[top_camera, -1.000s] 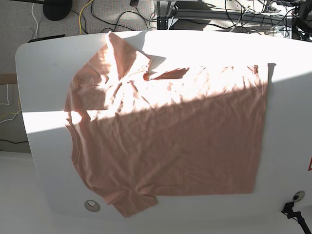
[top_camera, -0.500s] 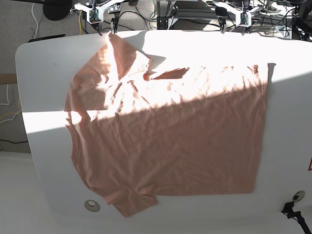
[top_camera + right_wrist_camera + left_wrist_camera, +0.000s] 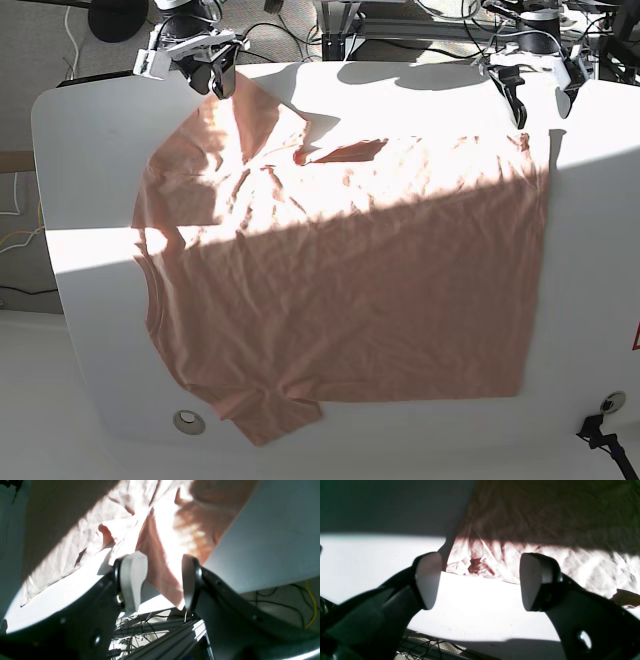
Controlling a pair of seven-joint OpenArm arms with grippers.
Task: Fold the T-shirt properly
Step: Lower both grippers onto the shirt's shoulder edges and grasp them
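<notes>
T-shirt (image 3: 340, 290) lies spread, wrinkled, on the surface (image 3: 90, 140); thin, limp, light cloth. Both hands open: right hand (image 3: 160, 580) straddles the sleeve tip, left hand (image 3: 480, 580) probably near the hem corner. Pinch edges.

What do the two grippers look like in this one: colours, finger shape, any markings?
Both look alike. The left gripper has two black curved fingers, each faced with a smooth, rounded white pad. The right gripper has the same black fingers and white pads. In the base view their housings show white and black parts. No markings are legible.
</notes>
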